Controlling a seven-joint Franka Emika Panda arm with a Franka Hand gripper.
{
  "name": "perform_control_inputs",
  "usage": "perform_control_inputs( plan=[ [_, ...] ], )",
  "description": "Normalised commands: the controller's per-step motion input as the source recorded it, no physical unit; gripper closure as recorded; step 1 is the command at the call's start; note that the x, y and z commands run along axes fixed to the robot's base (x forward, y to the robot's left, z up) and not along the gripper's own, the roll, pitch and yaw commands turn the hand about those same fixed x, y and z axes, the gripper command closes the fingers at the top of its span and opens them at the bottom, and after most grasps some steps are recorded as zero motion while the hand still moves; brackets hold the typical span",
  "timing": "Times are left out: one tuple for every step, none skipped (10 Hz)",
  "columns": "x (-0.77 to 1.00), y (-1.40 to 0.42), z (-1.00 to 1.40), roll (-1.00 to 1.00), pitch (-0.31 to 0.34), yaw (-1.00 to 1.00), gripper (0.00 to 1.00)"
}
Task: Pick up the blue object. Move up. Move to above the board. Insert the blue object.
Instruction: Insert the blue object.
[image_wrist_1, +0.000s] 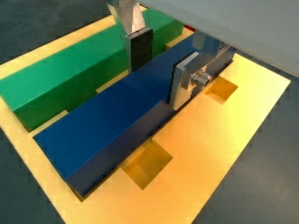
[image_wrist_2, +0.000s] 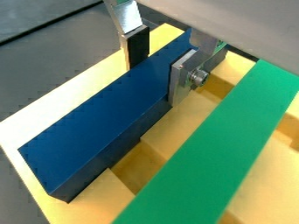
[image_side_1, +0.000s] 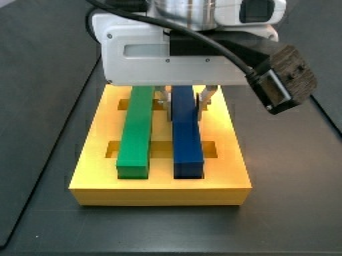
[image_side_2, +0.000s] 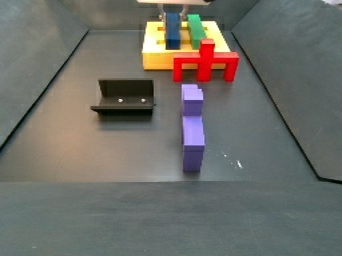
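The blue object (image_wrist_1: 105, 131) is a long navy bar lying lengthwise in a groove of the yellow board (image_wrist_1: 233, 131), parallel to the green bar (image_wrist_1: 59, 79). It shows in the same place in the wrist view (image_wrist_2: 93, 122) and in both side views (image_side_1: 187, 140) (image_side_2: 174, 35). My gripper (image_wrist_1: 162, 66) straddles the bar's middle, one dark pad and one silver plate against its two long sides. It also shows in the wrist view (image_wrist_2: 158, 63) and in a side view (image_side_1: 189, 97). The bar's far end is hidden under the gripper body.
A red cross-shaped block (image_side_2: 205, 63) stands against the board's (image_side_2: 158, 58) near edge. A violet-blue post (image_side_2: 193, 125) lies on the floor in front of it. The fixture (image_side_2: 123, 97) stands to the left. The green bar (image_side_1: 135, 130) lies close beside the blue one.
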Motion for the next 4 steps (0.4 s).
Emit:
perform_control_inputs(
  plan=[
    [0.00, 0.00, -0.11, 0.00, 0.000, -0.30, 1.00],
    [0.01, -0.01, -0.21, 0.02, 0.000, -0.06, 1.00],
    [0.00, 0.00, -0.21, 0.01, 0.000, -0.05, 1.00],
    [0.00, 0.00, 0.00, 0.00, 0.000, 0.00, 1.00]
  ],
)
